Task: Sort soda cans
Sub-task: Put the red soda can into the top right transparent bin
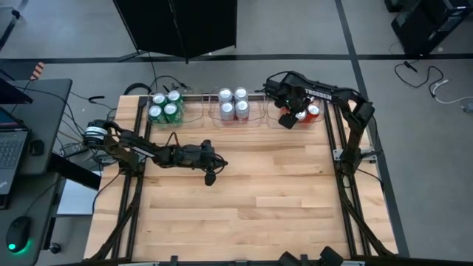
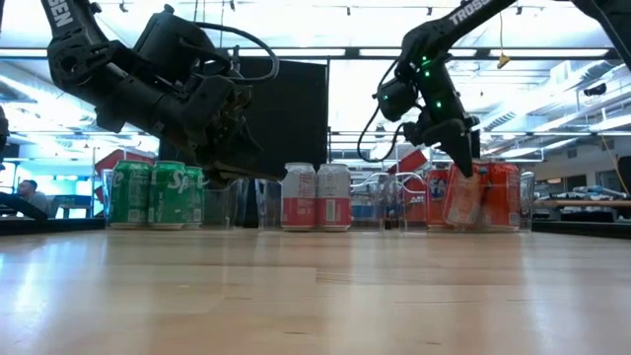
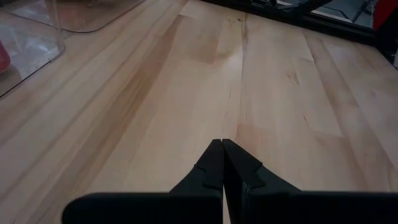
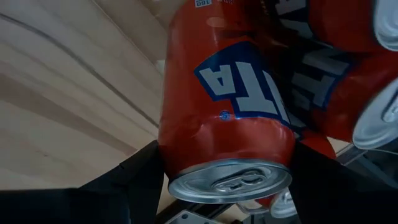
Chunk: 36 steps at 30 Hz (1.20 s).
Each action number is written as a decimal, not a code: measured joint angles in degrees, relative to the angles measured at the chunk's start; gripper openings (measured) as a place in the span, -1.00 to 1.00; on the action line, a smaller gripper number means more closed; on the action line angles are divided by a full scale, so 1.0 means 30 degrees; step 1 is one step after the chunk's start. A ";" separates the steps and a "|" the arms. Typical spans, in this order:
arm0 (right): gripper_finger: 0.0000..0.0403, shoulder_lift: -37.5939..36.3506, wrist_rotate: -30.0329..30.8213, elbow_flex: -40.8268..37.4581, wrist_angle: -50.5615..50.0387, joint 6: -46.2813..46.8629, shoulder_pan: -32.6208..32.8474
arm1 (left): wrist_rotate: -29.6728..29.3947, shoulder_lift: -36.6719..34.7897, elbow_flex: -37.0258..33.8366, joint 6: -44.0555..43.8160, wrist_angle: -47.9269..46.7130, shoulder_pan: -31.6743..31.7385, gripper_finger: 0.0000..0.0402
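Wooden table (image 1: 244,207), centre frame. Three clear trays along top edge: left tray (image 1: 189,111), middle tray (image 1: 255,112), right tray (image 1: 272,117).

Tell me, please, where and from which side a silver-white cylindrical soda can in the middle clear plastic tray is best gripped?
Grip a silver-white soda can across its round side wall near the top, coming straight down from above. The four stand upright and tightly packed inside the clear plastic tray, so only their upper parts are likely reachable.

four green cans (image 1: 164,107), four silver-white cans (image 1: 233,104) stand upright; one red can (image 2: 461,196) tilted beside three red cans (image 1: 309,112).
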 joint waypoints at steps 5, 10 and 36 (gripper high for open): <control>0.35 0.0033 0.0019 -0.0022 0.0279 -0.0132 -0.0112 | 0.0002 0.0000 0.0000 0.0000 0.0000 -0.0154 -1.00; 0.48 0.0033 0.0162 -0.0022 0.0713 -0.0117 -0.0339 | 0.0002 0.0000 0.0000 0.0000 0.0000 -0.0176 -1.00; 0.36 -0.0054 0.3007 0.3143 -0.0563 -0.0423 0.0766 | -0.0012 0.0000 0.0000 -0.0007 0.0044 -0.0263 -1.00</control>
